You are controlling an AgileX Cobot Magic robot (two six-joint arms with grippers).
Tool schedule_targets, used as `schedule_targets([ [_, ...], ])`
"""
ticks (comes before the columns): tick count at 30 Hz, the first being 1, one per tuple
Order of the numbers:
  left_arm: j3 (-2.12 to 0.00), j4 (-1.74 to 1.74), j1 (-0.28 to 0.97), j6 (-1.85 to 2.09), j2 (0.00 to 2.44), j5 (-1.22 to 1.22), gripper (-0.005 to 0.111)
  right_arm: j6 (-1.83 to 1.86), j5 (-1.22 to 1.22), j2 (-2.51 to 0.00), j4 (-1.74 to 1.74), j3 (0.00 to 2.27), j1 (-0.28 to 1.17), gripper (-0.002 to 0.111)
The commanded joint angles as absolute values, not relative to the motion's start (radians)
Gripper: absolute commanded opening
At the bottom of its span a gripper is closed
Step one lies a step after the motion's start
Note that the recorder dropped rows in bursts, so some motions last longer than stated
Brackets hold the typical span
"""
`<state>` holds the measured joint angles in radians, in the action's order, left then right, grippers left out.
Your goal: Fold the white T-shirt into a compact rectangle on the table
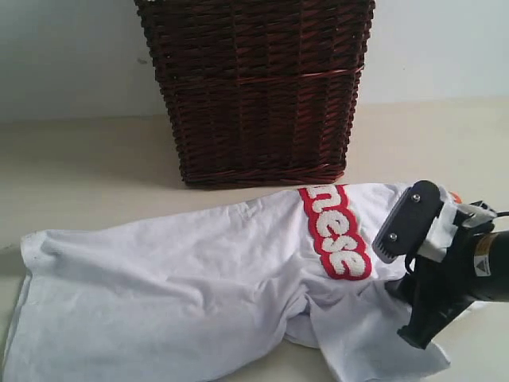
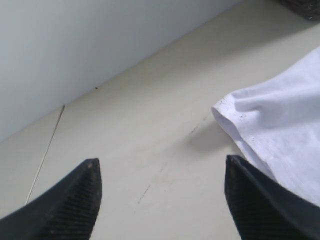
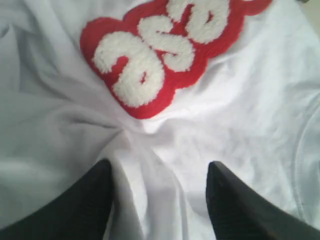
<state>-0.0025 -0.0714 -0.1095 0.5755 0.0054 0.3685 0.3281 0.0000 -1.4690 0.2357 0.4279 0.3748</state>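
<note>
**Item 1. White T-shirt** (image 1: pixel 183 278): unfolded and rumpled, spread across the near side of the tabletop (image 1: pixel 79 167) in front of the wicker basket (image 1: pixel 254 87). The basket stands toward the far edge by the wall. The red-outlined lettering (image 1: pixel 334 231) faces up, with the cloth bunched beside it.

**Item 2. Right gripper** (image 1: pixel 413 274): jaws apart, clamping nothing. They straddle a raised ridge of cloth just beside the lettering, probably so they can pinch that fold.

**Item 3. Left gripper** (image 2: pixel 165 205): jaws apart and empty, over bare tabletop just beside a corner of the shirt. It is idle, held still well above the table.
</note>
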Motion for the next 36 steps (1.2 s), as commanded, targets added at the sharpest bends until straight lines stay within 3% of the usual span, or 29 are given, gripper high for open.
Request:
schedule_targets([
  [1, 0.0, -0.073, -0.106, 0.575, 0.0, 0.365, 0.067, 0.303, 0.044, -1.389, 0.238, 0.426, 0.372, 0.055],
  [8, 0.0, -0.073, -0.106, 0.575, 0.0, 0.365, 0.067, 0.222, 0.196, -1.345, 0.234, 0.461, 0.372, 0.055],
  [18, 0.0, -0.073, -0.106, 0.575, 0.0, 0.365, 0.067, 0.557, 0.907, -1.334, 0.234, 0.706, 0.372, 0.055],
  [36, 0.0, -0.073, -0.106, 0.575, 0.0, 0.365, 0.067, 0.69, 0.917, -1.567, -0.233, 0.704, 0.221, 0.05],
])
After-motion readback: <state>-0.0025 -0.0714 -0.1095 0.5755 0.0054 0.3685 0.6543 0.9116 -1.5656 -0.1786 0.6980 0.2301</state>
